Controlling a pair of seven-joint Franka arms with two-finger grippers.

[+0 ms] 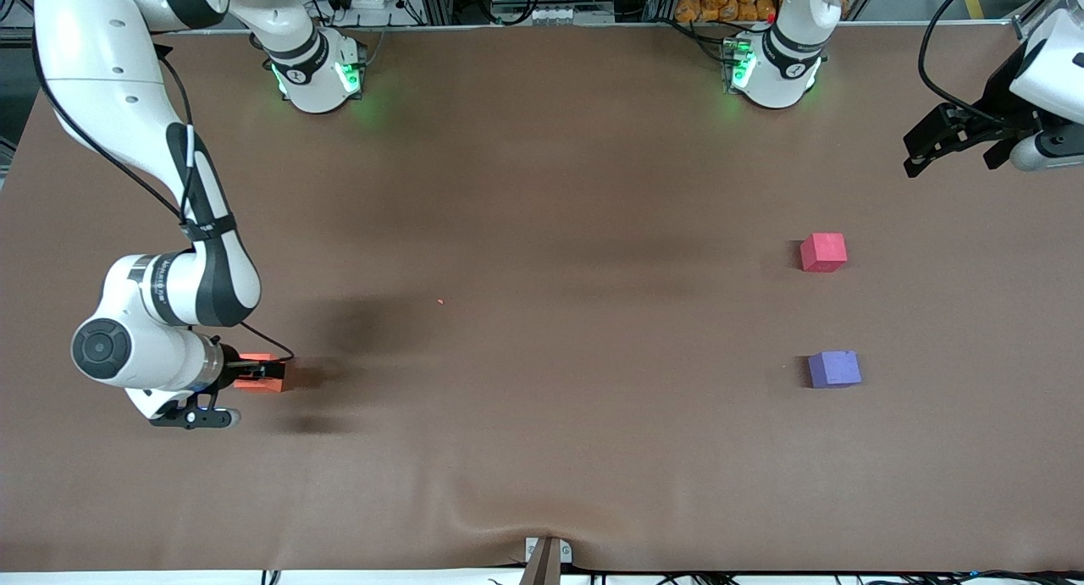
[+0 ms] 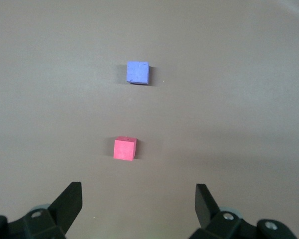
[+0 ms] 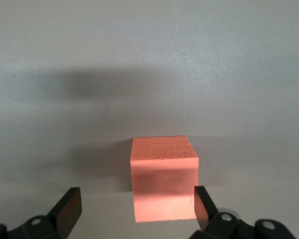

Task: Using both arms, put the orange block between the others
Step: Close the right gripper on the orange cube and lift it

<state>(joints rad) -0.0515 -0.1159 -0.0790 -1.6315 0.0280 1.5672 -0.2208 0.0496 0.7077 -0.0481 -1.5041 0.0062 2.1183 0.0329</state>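
Sitting on the table well toward the right arm's end from the pink cube (image 1: 823, 252): orange block (image 3: 164, 178), probably light, rigid painted wood; gripping flat sides. Right gripper (image 3: 136, 206) straddling it, spread; left gripper (image 2: 138, 201) waiting, spread.

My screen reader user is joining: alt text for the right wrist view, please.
The right gripper hangs open low over the orange block on the brown table, one finger beside the block's edge, nothing gripped yet.
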